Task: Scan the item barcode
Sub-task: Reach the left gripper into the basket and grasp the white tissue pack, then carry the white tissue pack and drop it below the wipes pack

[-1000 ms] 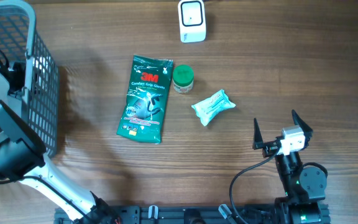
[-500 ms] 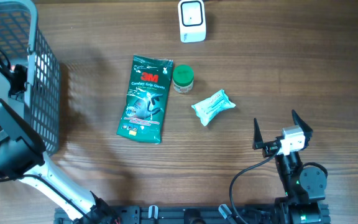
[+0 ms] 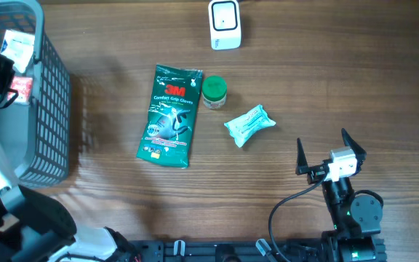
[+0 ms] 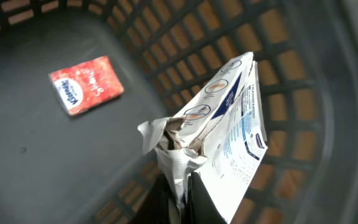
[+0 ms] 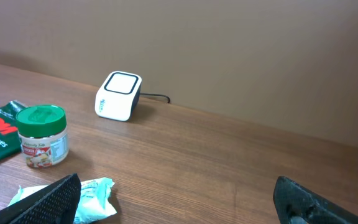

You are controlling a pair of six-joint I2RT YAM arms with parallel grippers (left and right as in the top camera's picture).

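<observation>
item: white packet (image 4: 229, 143) with blue print, crumpled at its lower end, inside the grey mesh basket (image 3: 49, 109) at desk (image 3: 340, 73) left | left pincer (image 4: 180, 196): pinching that crumpled end | red Kleenex pack (image 4: 86, 84): on basket floor | barcode scanner (image 3: 225, 24): far desk edge, well apart | right pincer (image 3: 321, 145): spread, empty

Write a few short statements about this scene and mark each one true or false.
1. The left gripper is shut on a white packet inside the basket. True.
2. The right gripper holds the green-lidded jar. False: it is open and empty; the jar stands on the table beside the 3M glove packet.
3. A red tissue pack lies on the basket floor. True.
4. The scanner lies in the basket. False: it stands on the table, far from the basket.
</observation>
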